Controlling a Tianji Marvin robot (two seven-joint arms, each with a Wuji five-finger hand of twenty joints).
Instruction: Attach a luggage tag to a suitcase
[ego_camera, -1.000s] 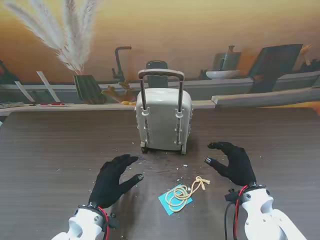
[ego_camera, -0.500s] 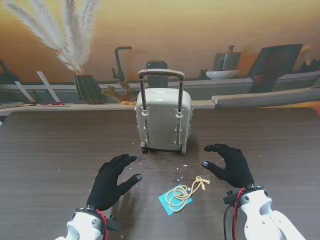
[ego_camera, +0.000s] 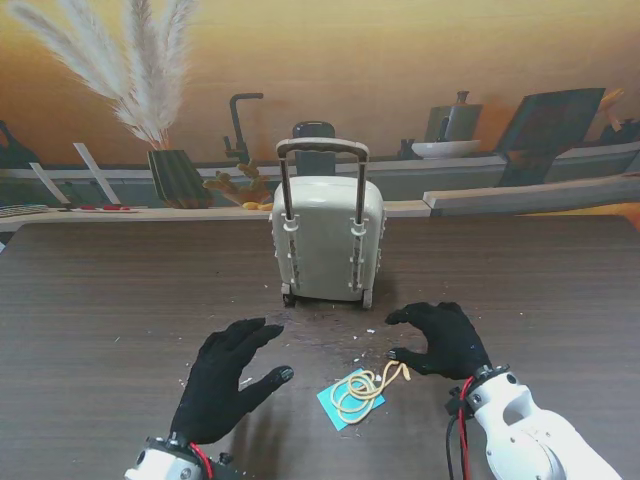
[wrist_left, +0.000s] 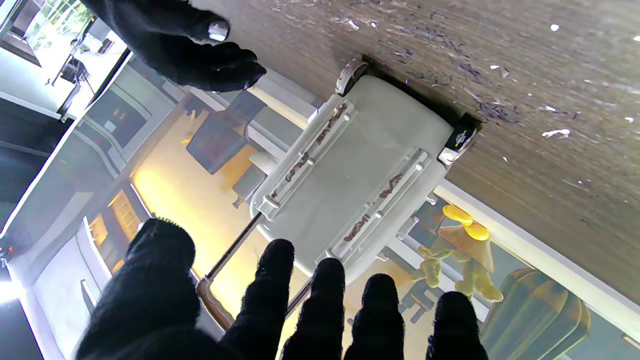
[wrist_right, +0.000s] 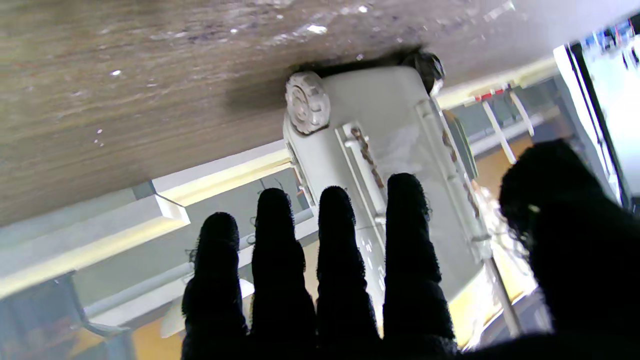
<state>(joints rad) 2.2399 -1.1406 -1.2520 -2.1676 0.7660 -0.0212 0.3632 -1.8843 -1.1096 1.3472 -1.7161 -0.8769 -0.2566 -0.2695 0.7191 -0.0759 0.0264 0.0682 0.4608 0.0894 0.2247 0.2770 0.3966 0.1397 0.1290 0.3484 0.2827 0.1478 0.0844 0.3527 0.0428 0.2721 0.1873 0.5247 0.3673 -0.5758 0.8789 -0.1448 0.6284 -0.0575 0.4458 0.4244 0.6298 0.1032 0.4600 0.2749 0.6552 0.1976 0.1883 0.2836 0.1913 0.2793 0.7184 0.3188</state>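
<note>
Suitcase stands upright on the tabletop at my 12 o'clock, handle pulled up, wheels down.

Luggage tag, blue, lies flat on the tabletop nearer to me than the suitcase, with its pale cord coiled on top and trailing out toward 1 o'clock.

My right hand hovers palm down, fingers spread and curled, nothing in it. The tag lies at its 8 o'clock, near; the end of the cord is just beside my thumb, and I cannot tell whether they touch. The suitcase sits at this hand's 11 o'clock, apart.

My left hand is released too, fingers splayed, empty. The tag lies at its 3 o'clock, near but apart; the suitcase at its 1 o'clock, well apart.

Both wrist views look along my black-gloved fingers at the suitcase's wheeled end; the tag shows in neither.
</note>
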